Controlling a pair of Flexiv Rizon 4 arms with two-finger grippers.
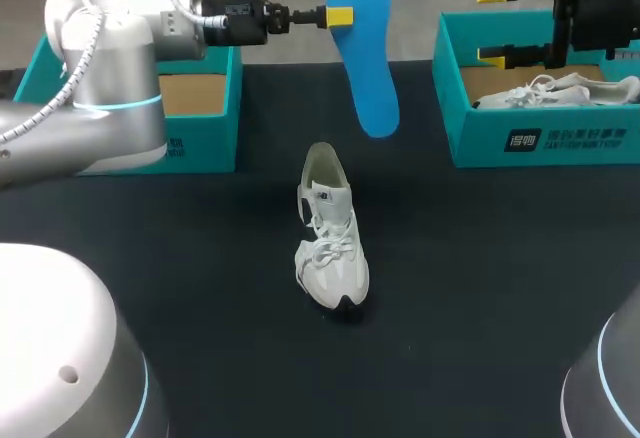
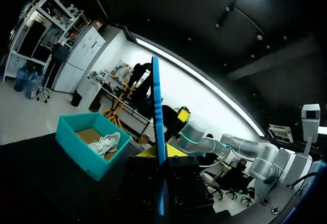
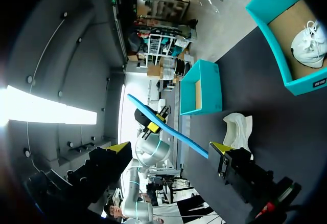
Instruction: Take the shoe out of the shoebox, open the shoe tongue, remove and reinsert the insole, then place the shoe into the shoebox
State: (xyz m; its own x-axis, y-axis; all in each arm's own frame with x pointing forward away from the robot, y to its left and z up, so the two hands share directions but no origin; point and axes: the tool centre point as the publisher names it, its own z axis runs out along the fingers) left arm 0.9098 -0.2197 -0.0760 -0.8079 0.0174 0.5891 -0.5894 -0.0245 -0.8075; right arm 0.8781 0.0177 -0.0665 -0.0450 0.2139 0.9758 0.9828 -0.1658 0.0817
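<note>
Left jaws grip the flat blue foam insole (image 1: 365, 68) aloft, near the white lace-up sneaker (image 1: 332, 243) on the black desk (image 1: 480, 278). Right jaws stand wide beside the right-hand teal cardboard shoebox (image 1: 540, 143).

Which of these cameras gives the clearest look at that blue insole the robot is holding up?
The head view: the blue insole shows its broad flat face, pinched by the left gripper. The left wrist view sees the blue insole only edge-on; the right wrist view shows it as a slanted strip, farther off.
</note>
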